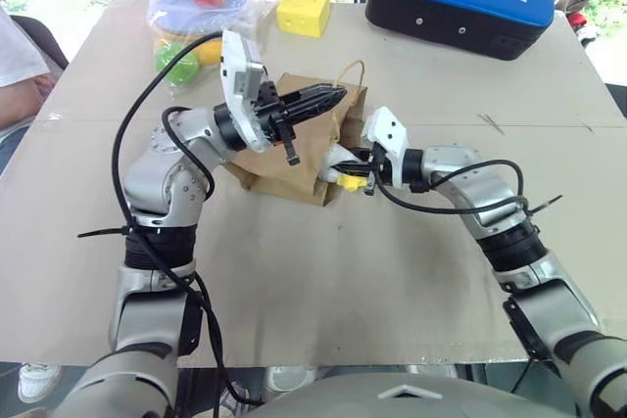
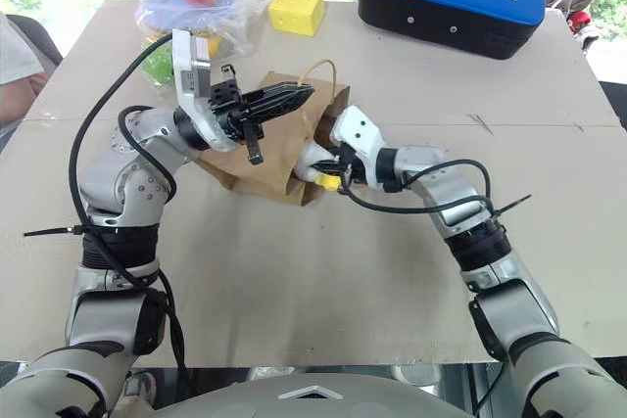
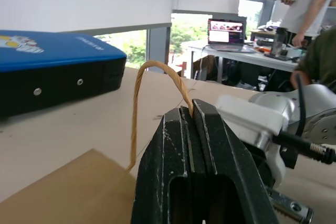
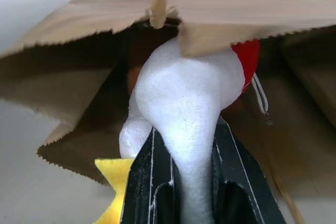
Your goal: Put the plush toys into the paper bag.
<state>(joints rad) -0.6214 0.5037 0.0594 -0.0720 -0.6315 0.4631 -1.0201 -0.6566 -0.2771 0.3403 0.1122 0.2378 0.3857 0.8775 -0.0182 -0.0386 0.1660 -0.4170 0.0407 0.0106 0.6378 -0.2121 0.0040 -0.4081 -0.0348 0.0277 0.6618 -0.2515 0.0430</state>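
Currently, my left gripper is clamped on the thin tan twisted-cord loop handle of the plain brown kraft paper bag, lifting the upper lip so the mouth stays open. My right gripper is closed tight on the narrow end of the soft white plush chicken with red comb and yellow feet. From that gripper the bag mouth lies at 12 o'clock in the right wrist view, directly in line with the fingers. The chicken's long axis runs along the same line, head leading, and its head and red comb already sit under the bag's raised paper edge. A darker orange-brown shape shows inside the bag behind the chicken; I cannot tell whether it is the nugget-shaped plush. My right arm is the one placed to feed the toy. In my judgement, the coming move is a straight push toward 12 o'clock before release.
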